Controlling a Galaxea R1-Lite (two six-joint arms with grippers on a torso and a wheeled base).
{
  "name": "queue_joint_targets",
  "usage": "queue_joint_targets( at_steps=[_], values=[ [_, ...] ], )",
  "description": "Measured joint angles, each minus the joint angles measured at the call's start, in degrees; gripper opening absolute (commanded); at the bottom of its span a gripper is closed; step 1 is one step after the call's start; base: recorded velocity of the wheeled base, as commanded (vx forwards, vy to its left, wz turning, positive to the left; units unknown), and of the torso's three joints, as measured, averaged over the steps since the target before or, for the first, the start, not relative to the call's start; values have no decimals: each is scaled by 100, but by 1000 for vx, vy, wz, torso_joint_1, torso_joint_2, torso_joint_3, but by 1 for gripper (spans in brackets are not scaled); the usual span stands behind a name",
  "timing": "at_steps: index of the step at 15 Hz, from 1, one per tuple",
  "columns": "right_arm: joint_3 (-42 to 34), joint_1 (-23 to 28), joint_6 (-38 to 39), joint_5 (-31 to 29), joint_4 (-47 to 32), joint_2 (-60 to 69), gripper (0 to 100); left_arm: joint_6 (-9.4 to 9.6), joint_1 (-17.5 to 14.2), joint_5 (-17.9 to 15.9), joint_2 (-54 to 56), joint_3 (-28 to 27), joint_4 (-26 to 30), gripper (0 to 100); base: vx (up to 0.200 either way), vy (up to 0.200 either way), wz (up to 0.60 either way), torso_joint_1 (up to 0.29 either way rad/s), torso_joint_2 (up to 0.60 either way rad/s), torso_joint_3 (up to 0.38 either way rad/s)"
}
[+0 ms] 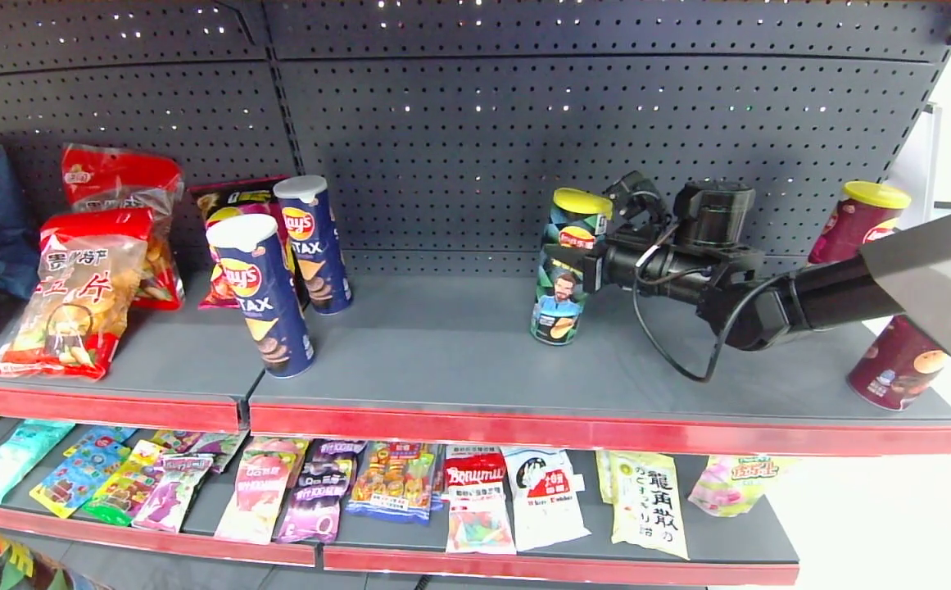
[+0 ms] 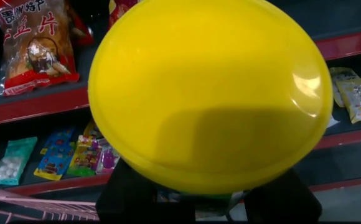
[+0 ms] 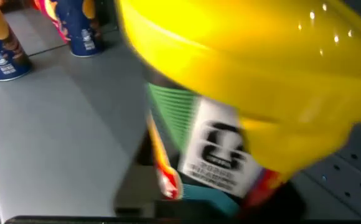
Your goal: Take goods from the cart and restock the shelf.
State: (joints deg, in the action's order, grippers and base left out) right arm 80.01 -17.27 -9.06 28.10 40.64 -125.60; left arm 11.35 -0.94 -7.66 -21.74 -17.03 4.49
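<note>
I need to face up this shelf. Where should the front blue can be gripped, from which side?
Grip the front blue can around its mid-body from the open front of the shelf: it stands upright, with the rear blue can behind.

Logo lettering on blue cans, yellow-lidded can; large characters on red bag.

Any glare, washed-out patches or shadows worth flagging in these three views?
Head view: the area right of the shelf is washed out white, and bright pinpoints dot the pegboard. Left wrist view: a glare patch and a soft shadow on the left can's lid. Right wrist view: small highlights on the right can's lid.
</note>
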Motion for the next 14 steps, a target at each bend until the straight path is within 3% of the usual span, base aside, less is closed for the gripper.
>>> queue_joint_targets(
  at_steps=[7, 11, 14],
  values=[
    [-265, -9, -73, -150, 41, 466, 0, 0, 0, 0, 66, 0, 0, 0, 0, 0, 0, 0, 0, 0],
    [-1367, -55, -385, -315, 62, 1215, 0, 0, 0, -4, 85, -16, -2, 0, 0, 0, 0, 0, 0, 0],
    [-2386, -235, -455, -311, 572, 1637, 0, 0, 0, -6, 85, -30, -4, 0, 0, 0, 0, 0, 0, 0]
  ],
)
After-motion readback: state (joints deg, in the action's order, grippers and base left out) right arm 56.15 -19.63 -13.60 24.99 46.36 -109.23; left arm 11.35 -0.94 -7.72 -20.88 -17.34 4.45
